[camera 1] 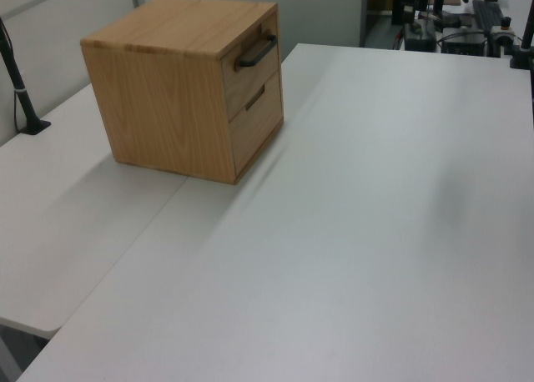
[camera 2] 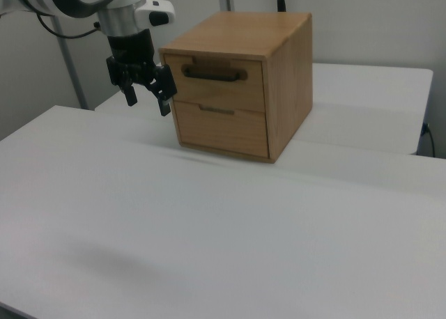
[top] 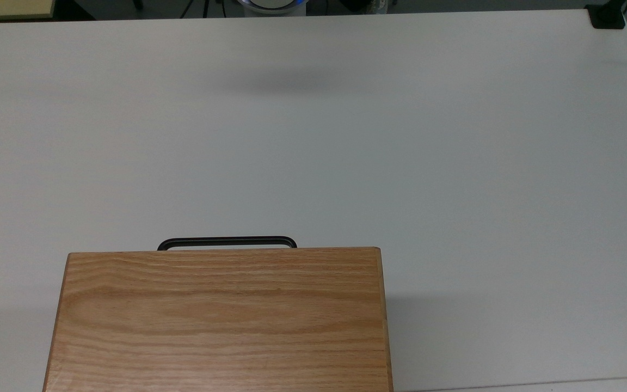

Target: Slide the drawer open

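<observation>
Wide bare worktop (camera 2: 209, 249) stretches before one cabinet (camera 2: 279, 89) holding two shut drawers, the handled top drawer (camera 2: 216, 82) flush with its front, and one gripper (camera 2: 148, 102) hovering beside it, fingers apart.

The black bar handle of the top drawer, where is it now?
The black bar handle sits on the closed top drawer of the cabinet; in the right view, the gripper hangs to its left, apart.
</observation>
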Motion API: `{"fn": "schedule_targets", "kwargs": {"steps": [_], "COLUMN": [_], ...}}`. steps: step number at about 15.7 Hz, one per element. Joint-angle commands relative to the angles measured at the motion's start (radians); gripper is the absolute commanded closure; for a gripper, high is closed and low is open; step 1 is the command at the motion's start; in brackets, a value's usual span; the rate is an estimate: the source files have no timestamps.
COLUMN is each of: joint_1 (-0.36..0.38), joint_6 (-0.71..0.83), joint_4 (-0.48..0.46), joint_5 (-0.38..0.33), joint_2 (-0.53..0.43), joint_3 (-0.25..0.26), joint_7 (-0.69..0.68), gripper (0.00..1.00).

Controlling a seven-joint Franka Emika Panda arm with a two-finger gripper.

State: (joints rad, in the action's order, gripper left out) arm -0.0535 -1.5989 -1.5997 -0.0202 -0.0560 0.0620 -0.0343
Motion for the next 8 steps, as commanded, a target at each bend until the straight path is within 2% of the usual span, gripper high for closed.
{"fn": "schedule_targets", "kwargs": {"steps": [1,8], "joint_1": [-0.026,-0.045], "joint_6": [0.008,0.008], "joint_4": [0.006,0.006], "joint_5": [-0.003,-0.003], "joint_2": [0.004,0.007], "joint_3": [0.002,0.002], "joint_7": [-0.025,-0.025], "gripper": [0.0,0.0]}}
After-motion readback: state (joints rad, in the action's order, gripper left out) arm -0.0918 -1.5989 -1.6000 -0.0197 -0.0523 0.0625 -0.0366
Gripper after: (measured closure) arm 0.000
